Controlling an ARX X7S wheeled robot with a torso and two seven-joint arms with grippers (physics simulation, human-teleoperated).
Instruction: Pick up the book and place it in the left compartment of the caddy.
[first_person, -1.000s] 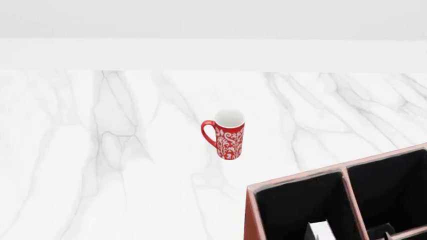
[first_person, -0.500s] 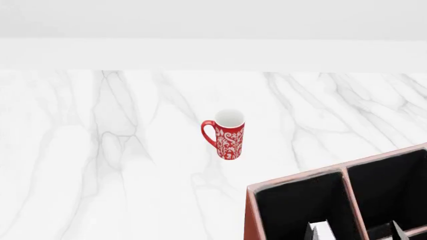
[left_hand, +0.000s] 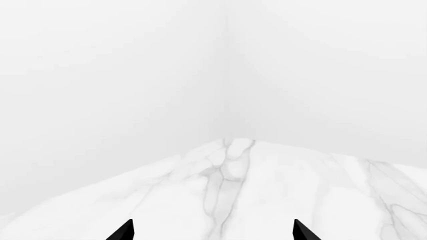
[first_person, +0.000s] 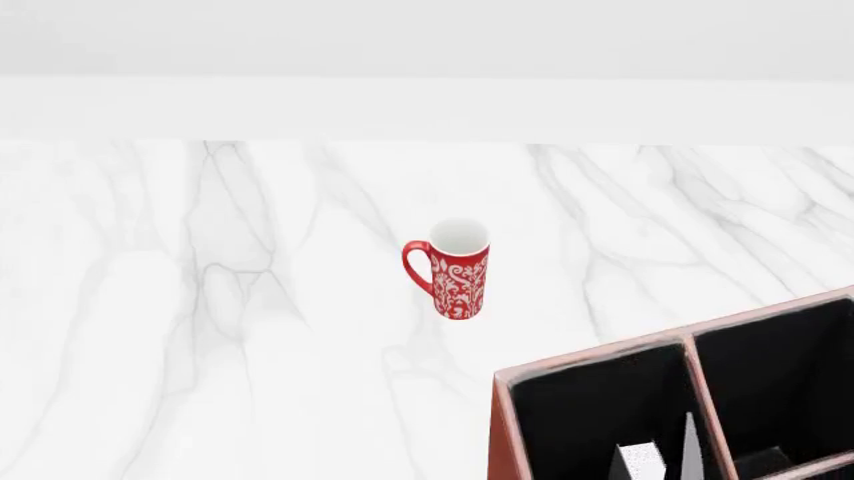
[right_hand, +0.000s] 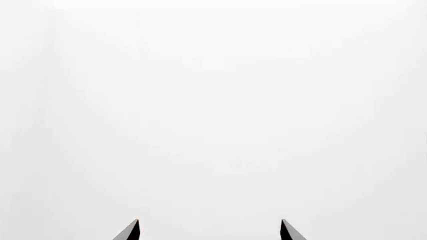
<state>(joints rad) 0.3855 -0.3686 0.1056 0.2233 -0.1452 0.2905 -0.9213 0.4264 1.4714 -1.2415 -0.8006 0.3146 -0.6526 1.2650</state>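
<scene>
The reddish-brown caddy (first_person: 501, 420) fills the head view's lower right corner. Its left compartment (first_person: 587, 410) is black-lined. Low in that section sits a small white patch (first_person: 642, 460), perhaps the book's page edge; I cannot tell, and no black cover shows. A thin pale grey spike (first_person: 690, 445) stands beside the divider. My right gripper (right_hand: 209, 230) is open, its two tips wide apart against a blank white wall. My left gripper (left_hand: 212, 230) is open too, over bare marble with nothing between its fingers.
A red mug (first_person: 458, 270) with a white pattern stands upright on the marble table (first_person: 200, 330), left of and beyond the caddy. A white wall runs along the table's far edge. The caddy's right sections (first_person: 781, 385) are split by a cross divider.
The thin grey points low in the caddy have shifted: two stood apart half a second ago, and one now stands by the divider. Mug, caddy and white patch have not moved.
</scene>
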